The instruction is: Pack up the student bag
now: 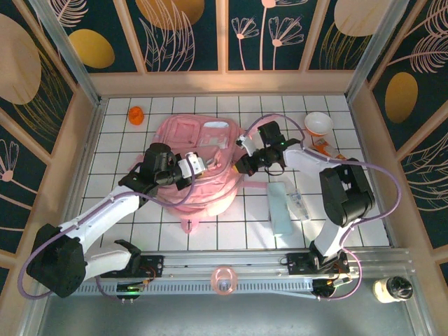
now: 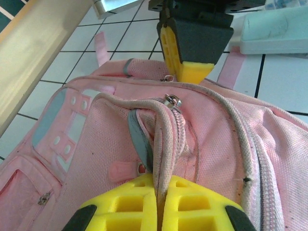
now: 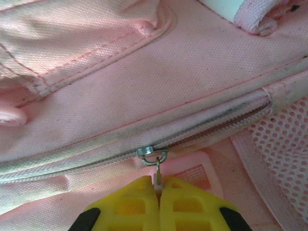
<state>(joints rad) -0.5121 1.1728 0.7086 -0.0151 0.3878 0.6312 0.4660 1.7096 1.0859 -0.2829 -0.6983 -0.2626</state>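
Yellow foam pads on my right gripper (image 3: 159, 186) are pinched together on the little metal zipper pull (image 3: 158, 173). It hangs off the slider (image 3: 151, 152) at the lower middle of the right wrist view. The zip itself runs across that frame from lower left up to the right, with pink mesh at the far right edge.

My left gripper (image 2: 156, 188) is squeezed tight on a raised ridge of fabric and zip tape on the student bag (image 1: 199, 136), bottom centre of the left wrist view. At the top of that frame I can see my other gripper's pads across the bag.

From the top camera, the bag lies about mid-frame on the white tiled table (image 1: 245, 231), a bit left of centre, with one gripper near its middle and the other at its right edge. To the right of it is a pale green box (image 1: 280, 206). There's a white cup (image 1: 318, 124) at upper right and a small orange thing (image 1: 136, 114) at upper left.
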